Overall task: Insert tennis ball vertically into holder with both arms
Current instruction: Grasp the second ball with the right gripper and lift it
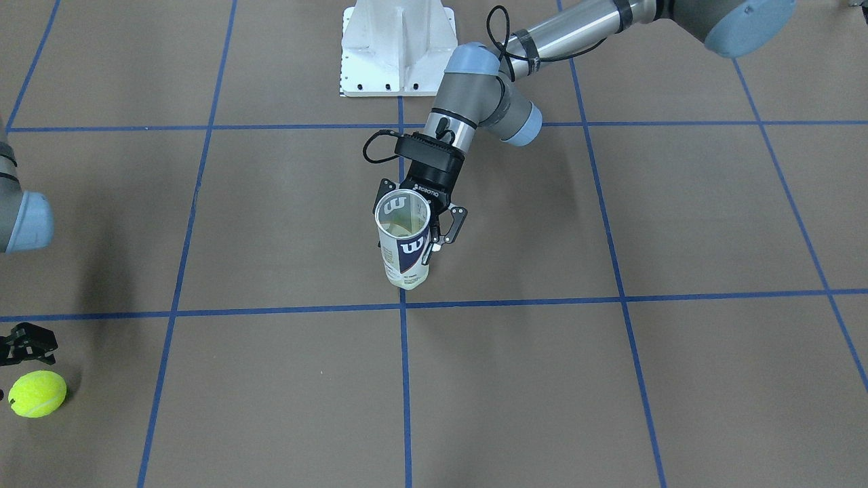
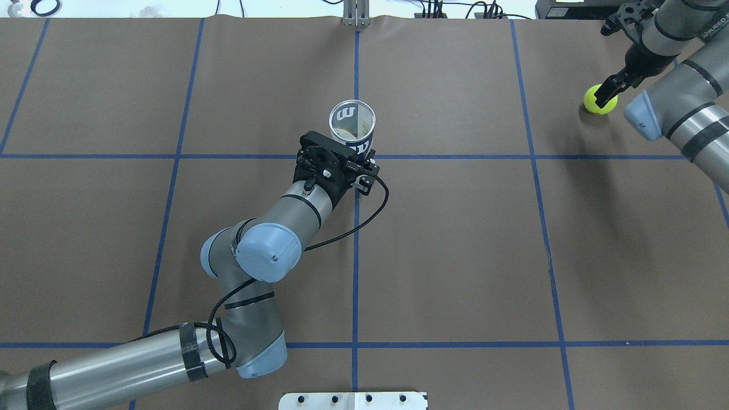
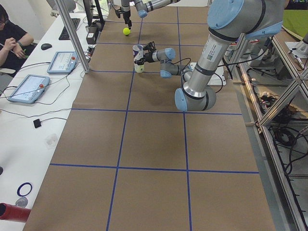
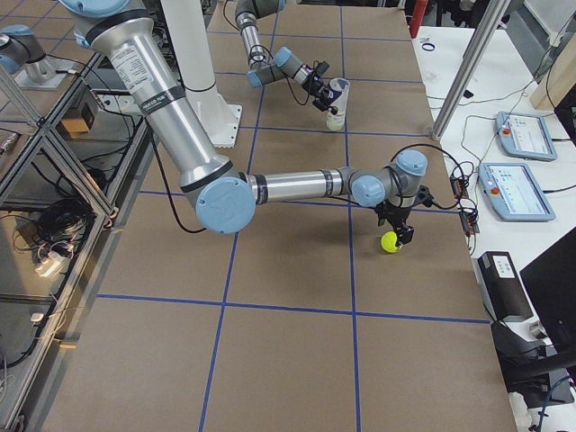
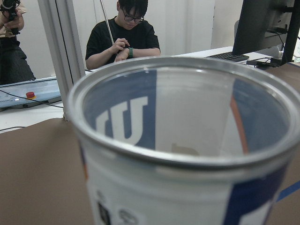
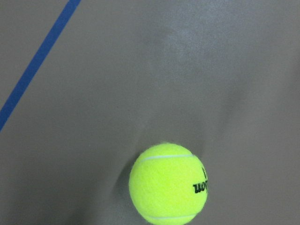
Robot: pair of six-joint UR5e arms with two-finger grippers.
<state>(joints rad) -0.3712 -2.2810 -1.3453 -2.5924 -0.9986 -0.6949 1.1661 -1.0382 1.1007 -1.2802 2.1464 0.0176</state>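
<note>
Tennis ball (image 1: 37, 393) is lying nearest me in the front-facing view, on the brown table (image 1: 610, 393), at about 8 o'clock from the holder and well apart from it. I am seeing the right gripper (image 1: 28, 344) hanging close by at the ball's 12 o'clock, but the frame's edge is cutting part of it off. In the overhead view its black fingers are overlapping the ball. The right wrist camera is showing only the ball on bare paper, with no fingertips in frame. Those jaws are wide apart, and they are not touching the ball.

Farther in, at mid-table, the holder (image 1: 405, 247) is standing roughly upright, mouth up, beside a crossing of blue tape lines (image 1: 515, 300). The left gripper (image 1: 420, 224) is clasping it, with one finger showing on each side of the tube below the metal rim, closed against the label. I cannot make out whether the tube's base is resting on the table. The left wrist camera is looking across the open mouth, and the tube's bottom is staying out of sight.

Farthest, at 12 o'clock from the holder, the white pedestal (image 1: 397, 47) is being cropped by the top edge.
</note>
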